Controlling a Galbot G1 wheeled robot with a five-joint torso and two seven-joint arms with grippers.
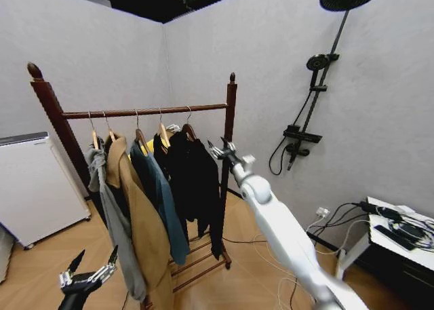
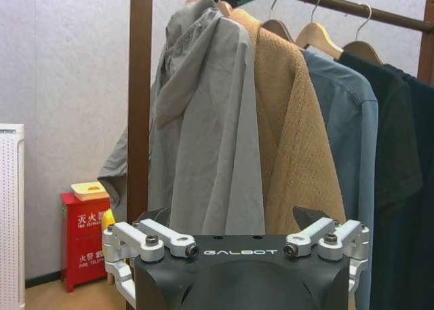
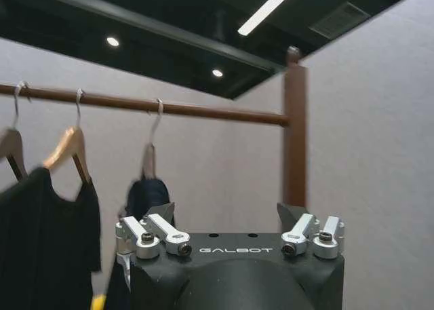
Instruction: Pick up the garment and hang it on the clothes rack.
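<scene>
Garment (image 1: pixel 196 171) already hanging on clothes rack (image 1: pixel 146 110). Right hand (image 1: pixel 222 149) beside it, fingers apart, empty; left hand (image 1: pixel 91 273) low, apart. Next: probably withdrawing clear.

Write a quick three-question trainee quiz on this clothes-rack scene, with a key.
1. True or false: the black coat already hangs on the clothes rack.
2. Which gripper is raised beside the rack's end post? A) left gripper B) right gripper
3. Fill in: between the grey hooded jacket and the blue jacket hangs the ___ coat.

Key: 1 true. 2 B; the left one sits low, open, in front of the rack. 3 tan.
</scene>
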